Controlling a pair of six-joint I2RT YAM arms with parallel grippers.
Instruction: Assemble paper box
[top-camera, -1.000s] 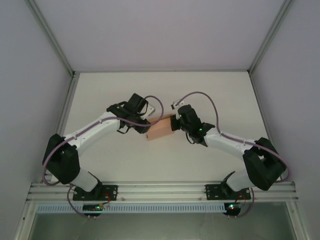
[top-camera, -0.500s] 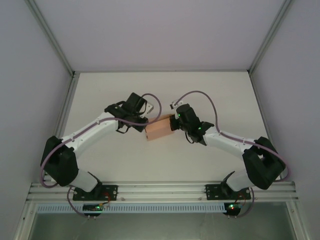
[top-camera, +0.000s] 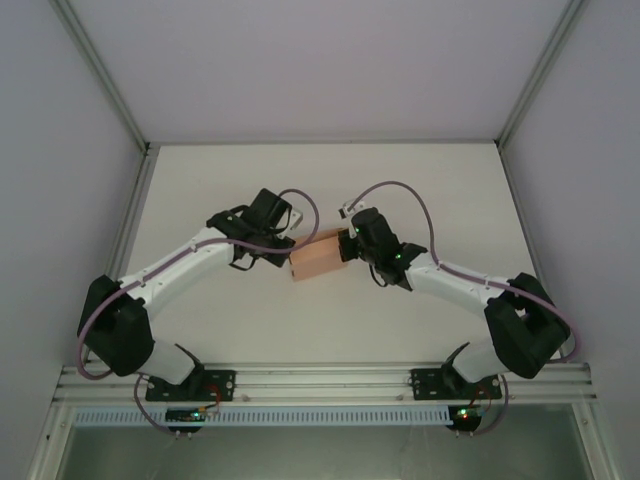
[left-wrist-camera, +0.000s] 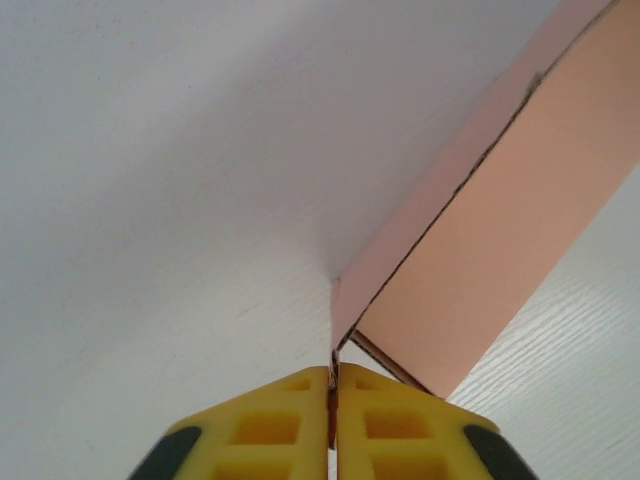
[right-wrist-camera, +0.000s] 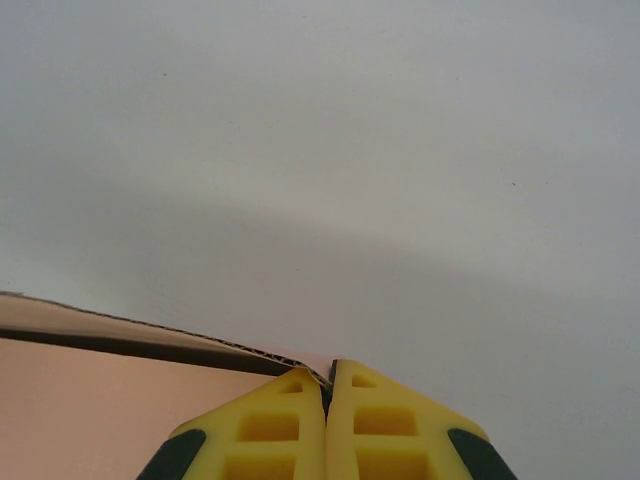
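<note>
**Two-armed pinch on a part-formed carton.** The salmon-pink paper box (top-camera: 318, 258), made of thin card, sits over the middle of the white table (top-camera: 430, 190) between the two arms. Whether it rests on the surface or hangs just above it cannot be told.

The left claw (top-camera: 285, 250) meets the box's left end and the right claw (top-camera: 348, 246) its right end. In the left wrist view, the left claw (left-wrist-camera: 333, 372) has its yellow fingers (left-wrist-camera: 270, 430) pressed together. A thin card edge is caught in the seam between them, and two pink panels (left-wrist-camera: 500, 250) run away from that corner. In the right wrist view, the right claw (right-wrist-camera: 328, 368) is likewise closed, nipping a corner of the card (right-wrist-camera: 90, 410). The card's dark cut edge runs off to the left.

**Handling (judged).**
- The card is probably very light and flexible, springy at its scored folds, and easily creased or torn at die-cut notches.
- Its smooth face may slide between the pads.
- The best hold is likely at an edge close to a fold or corner, where the panel is stiffest, not in the middle of a panel.
- Opposed pulling should be gentle.
</note>
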